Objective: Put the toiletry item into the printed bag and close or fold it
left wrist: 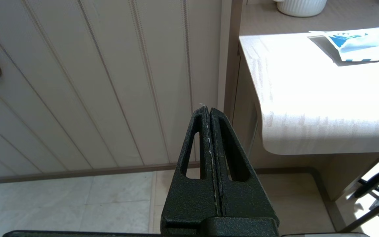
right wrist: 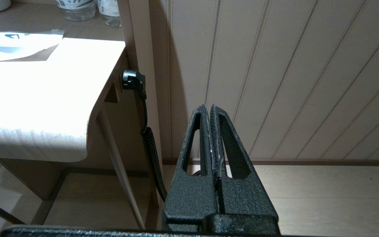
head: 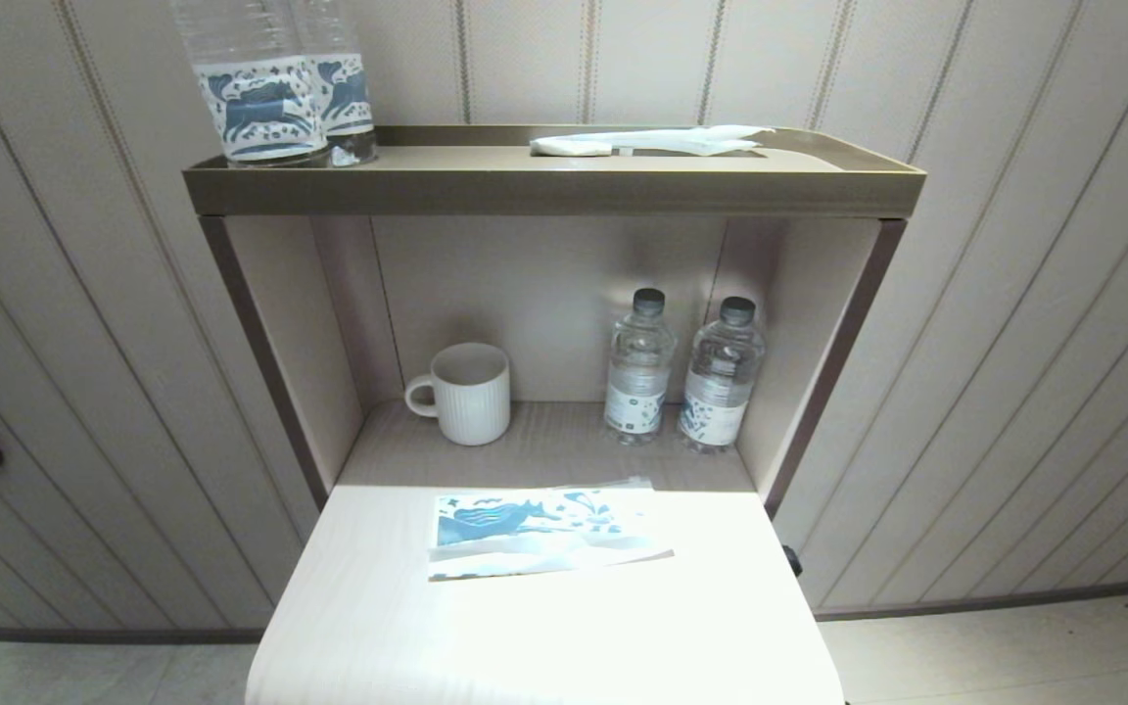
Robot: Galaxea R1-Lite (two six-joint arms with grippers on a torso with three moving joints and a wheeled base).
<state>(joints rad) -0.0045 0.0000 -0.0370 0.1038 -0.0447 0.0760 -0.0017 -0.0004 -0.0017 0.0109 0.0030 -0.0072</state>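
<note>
Nearest the head camera, the pale tabletop (head: 544, 627) is sitting in bright glare, and the printed bag (head: 540, 534) is lying flat on its far half, long axis running left to right, blue horse toward the robot's left. No arm is showing in the head view at all. The left tool (left wrist: 209, 110) is hanging low beside the tabletop's left edge, fingers pressed together with nothing between them, pointing out over the floor toward the panelled wall; from there the bag (left wrist: 357, 44) is lying up and off to the robot's right. The right tool (right wrist: 209, 107) is mirroring it off the tabletop's right edge, likewise clamped shut on nothing, near a black plug and coiled cable (right wrist: 143, 118). Now the relation that matters: the toothbrush (head: 652, 143), seemingly in a white wrapper, is lying up on the top shelf (head: 544, 186), well above and behind the bag, on the right half, its length running left to right along the shelf. That is putting it on the right arm's side, so the right tool looks the likelier one to fetch it, needing a high reach and an opening of its fingers across the thin handle. A mug (head: 466, 392) and two water bottles (head: 681, 377) are standing in the niche below, and two more bottles (head: 280, 88) on the shelf's left end.
</note>
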